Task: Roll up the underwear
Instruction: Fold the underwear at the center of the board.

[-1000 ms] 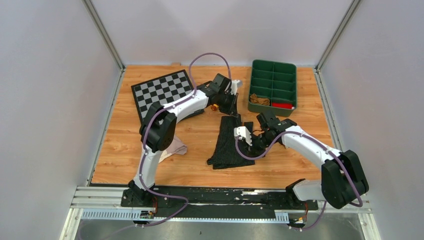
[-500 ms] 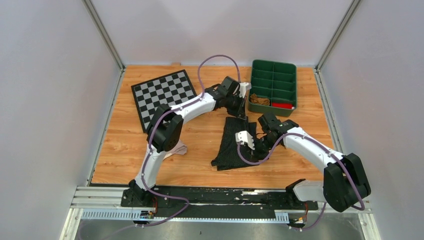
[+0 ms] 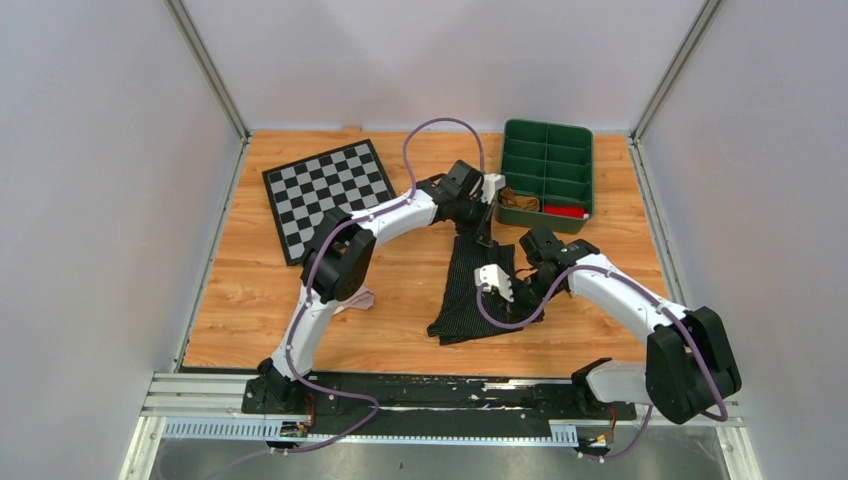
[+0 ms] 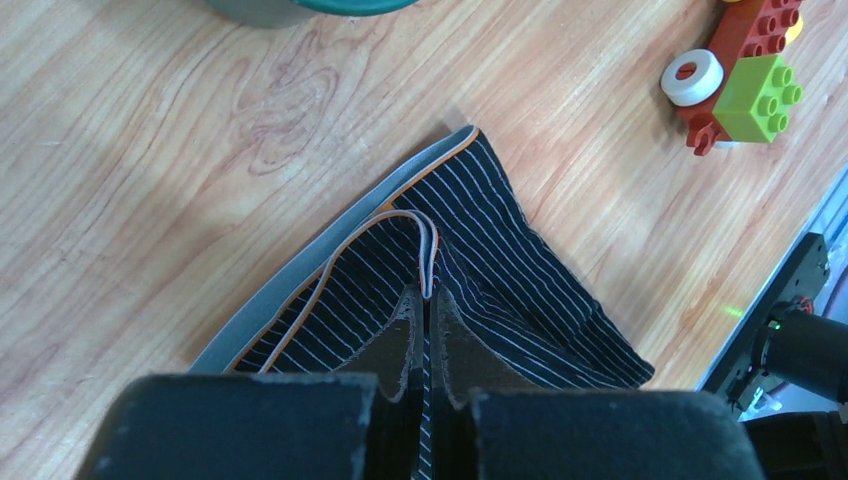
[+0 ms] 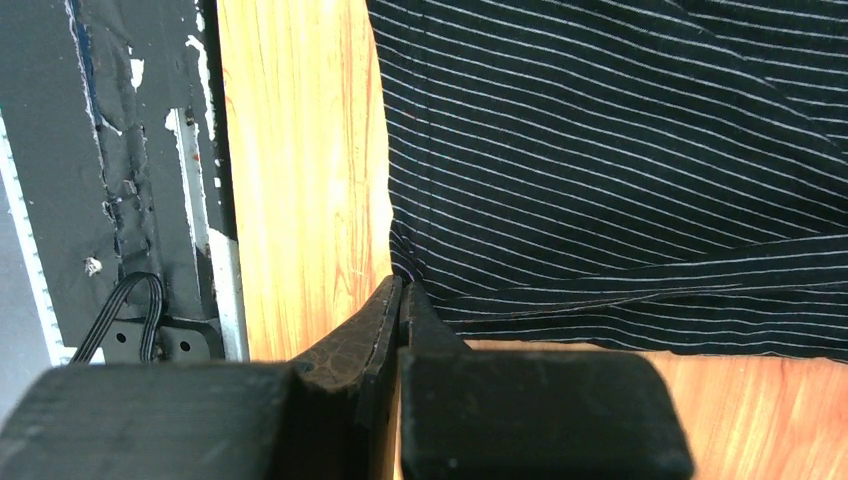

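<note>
The left gripper [image 4: 424, 300] is closed, its two fingers pressed together on a raised fold of the grey, orange-edged waistband of the black underwear [image 4: 500, 250]. The right gripper [image 5: 400, 300] is closed too, pinching the garment's hem where the cloth meets bare wood.

The black underwear, finely white-striped, lies on the table [image 3: 240, 290] just in front of the green tray [image 3: 546, 128], its waistband end nearest the tray and the rest stretching away toward the arm bases. The left gripper holds the end close to the tray; the right gripper holds the right-hand edge farther from it.

By count: two arms, both gripping one black garment. One pale underwear [image 3: 358, 298] peeks out from under the left arm, well apart from the tray, to its left and nearer the bases. One tan bundle [image 3: 517, 199] sits in the tray's near-left compartment, one red thing [image 3: 565, 211] in the near-right. One checkerboard mat [image 3: 325, 190] lies left of the tray. The left wrist view shows a small cluster of toy bricks [image 4: 745, 75] beside the cloth.
</note>
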Tool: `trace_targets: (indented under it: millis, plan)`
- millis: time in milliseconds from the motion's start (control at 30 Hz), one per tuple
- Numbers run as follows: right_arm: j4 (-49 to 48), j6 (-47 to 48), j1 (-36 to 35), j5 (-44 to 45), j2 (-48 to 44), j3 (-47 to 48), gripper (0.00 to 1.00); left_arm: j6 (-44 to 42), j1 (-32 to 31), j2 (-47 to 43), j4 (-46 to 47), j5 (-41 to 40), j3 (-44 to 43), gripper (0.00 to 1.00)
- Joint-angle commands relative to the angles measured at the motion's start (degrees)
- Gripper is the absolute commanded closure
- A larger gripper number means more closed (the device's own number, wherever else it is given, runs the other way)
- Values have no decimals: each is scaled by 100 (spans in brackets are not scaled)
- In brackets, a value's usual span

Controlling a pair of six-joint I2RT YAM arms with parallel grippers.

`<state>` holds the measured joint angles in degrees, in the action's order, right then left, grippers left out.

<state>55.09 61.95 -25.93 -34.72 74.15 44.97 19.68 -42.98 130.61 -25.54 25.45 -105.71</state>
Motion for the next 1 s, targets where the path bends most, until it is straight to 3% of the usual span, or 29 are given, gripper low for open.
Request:
trace_targets:
  millis: [0,233,400,767,967]
  plan:
    - [-69,-117,0,-326,152,313,100,-257,142,-166,-68,26,-187,100]
    - [-43,-136,-8,-224,519,623,100,-377,273,-191,-116,161,5,100]
    - [327,-149,-8,-181,297,795,100,87,258,-387,227,558,66,100]
    - [617,-170,133,257,-352,234,100,1064,-110,8,1059,811,-30,100]
    - [628,-95,372,375,-309,74,100,1118,-205,393,1194,772,-325,100]
